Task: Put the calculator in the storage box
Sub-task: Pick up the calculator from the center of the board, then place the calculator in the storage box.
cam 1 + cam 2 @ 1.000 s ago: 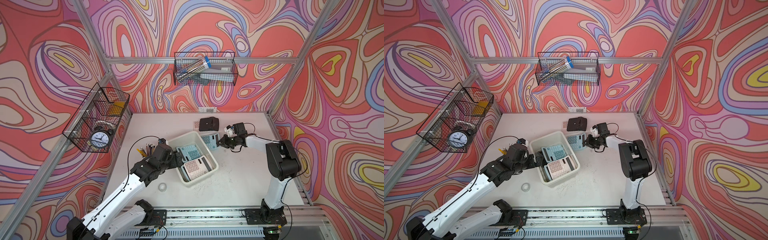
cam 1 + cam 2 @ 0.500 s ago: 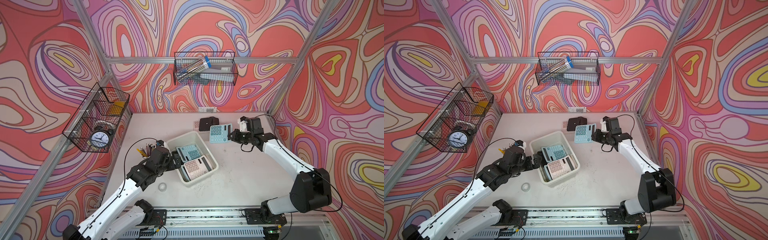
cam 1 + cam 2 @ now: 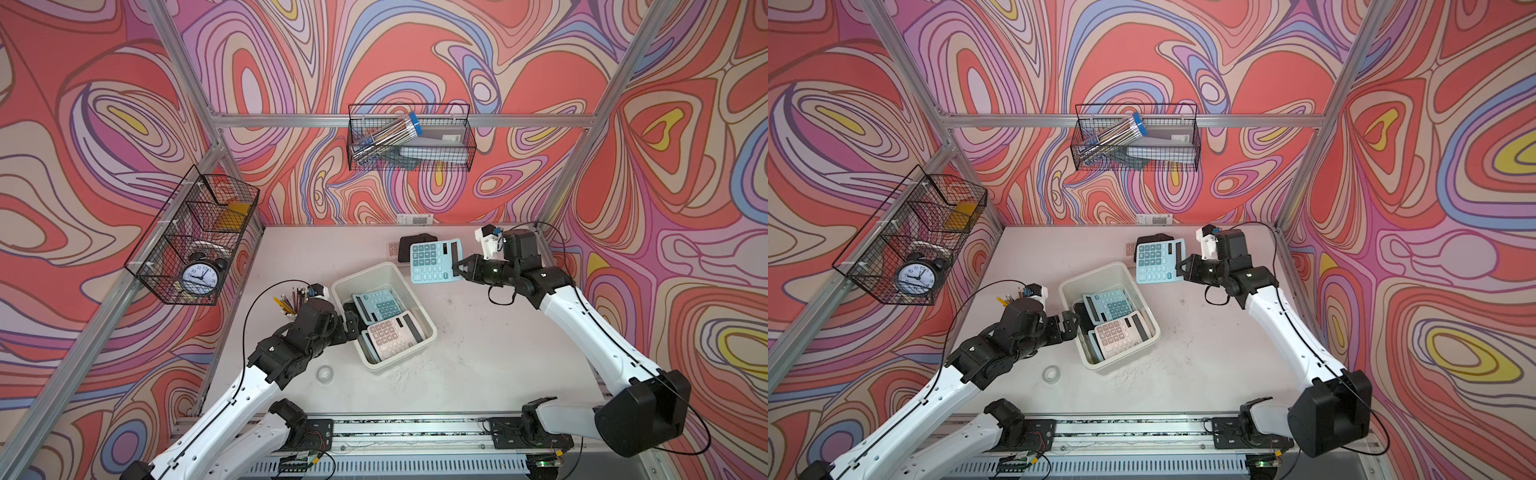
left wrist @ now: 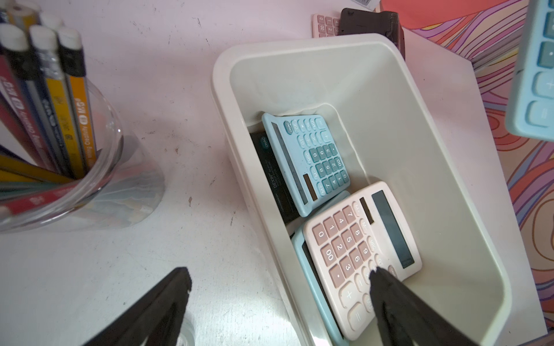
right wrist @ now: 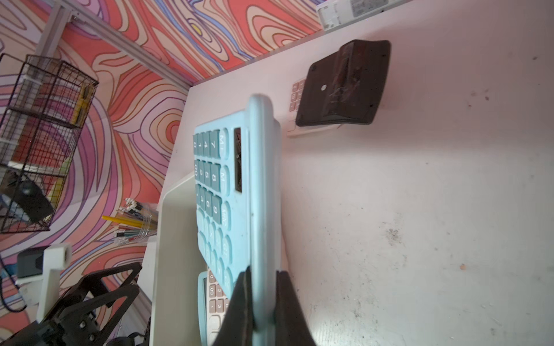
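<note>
Lifted off the table within the last second, the light-blue calculator (image 3: 434,262) now hangs in the air, and the right arm's elbow has swung outward. Nearest the rail, the left gripper (image 3: 352,326) stands spread wide and empty, straddling the near rim of the storage box (image 3: 370,277), one finger over the pink calculator (image 3: 392,336) inside. A teal calculator (image 3: 380,305) lies beside that one, leaving the box's far end bare. Just past the far corner, the right gripper (image 3: 461,268) is clamped on the light-blue calculator's edge, keys facing up toward the top cameras. Behind it a black calculator (image 3: 415,243) lies face down. This looks like the carry step. Next, the load likely needs bringing over the bare end, lowering, then letting go.
</note>
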`<state>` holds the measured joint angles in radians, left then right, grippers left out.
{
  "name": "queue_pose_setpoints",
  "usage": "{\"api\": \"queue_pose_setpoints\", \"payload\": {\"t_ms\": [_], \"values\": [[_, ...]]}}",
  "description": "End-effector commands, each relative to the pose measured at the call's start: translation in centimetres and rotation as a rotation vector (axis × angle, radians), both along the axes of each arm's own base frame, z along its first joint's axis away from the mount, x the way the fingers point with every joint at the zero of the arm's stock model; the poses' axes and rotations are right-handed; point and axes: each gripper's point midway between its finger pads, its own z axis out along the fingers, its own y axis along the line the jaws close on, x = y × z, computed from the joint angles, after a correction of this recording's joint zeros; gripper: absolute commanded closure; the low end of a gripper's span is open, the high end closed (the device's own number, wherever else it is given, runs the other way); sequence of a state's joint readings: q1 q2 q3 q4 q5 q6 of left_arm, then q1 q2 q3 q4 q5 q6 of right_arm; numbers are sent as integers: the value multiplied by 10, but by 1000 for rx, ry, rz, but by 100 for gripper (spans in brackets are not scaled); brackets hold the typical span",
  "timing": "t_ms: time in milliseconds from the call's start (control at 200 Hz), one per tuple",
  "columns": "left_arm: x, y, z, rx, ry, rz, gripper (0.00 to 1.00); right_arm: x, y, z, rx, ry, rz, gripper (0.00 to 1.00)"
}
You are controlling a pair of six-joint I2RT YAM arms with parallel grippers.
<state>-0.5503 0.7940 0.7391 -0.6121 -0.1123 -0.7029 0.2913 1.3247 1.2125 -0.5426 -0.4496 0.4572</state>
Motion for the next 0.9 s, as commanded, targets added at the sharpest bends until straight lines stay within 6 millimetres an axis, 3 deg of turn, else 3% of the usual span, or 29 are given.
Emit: {"api": "queue_pose_setpoints", "payload": {"t_ms": [0,356,716,736,896], "values": [[1,5,1,18,-24,10,1,-7,34,18,31,-29,110,100],[0,6,2,13,-29,15,1,1,105,-14,-53,43,216,100],[1,5,-1,15,-24,13,1,15,144,-47,-101,125,244,100],[1,6,-1,16,-24,13,1,16,147,-59,-114,151,249,100],[1,5,-5,17,-16,11,1,15,160,-76,-129,186,277,100]]}}
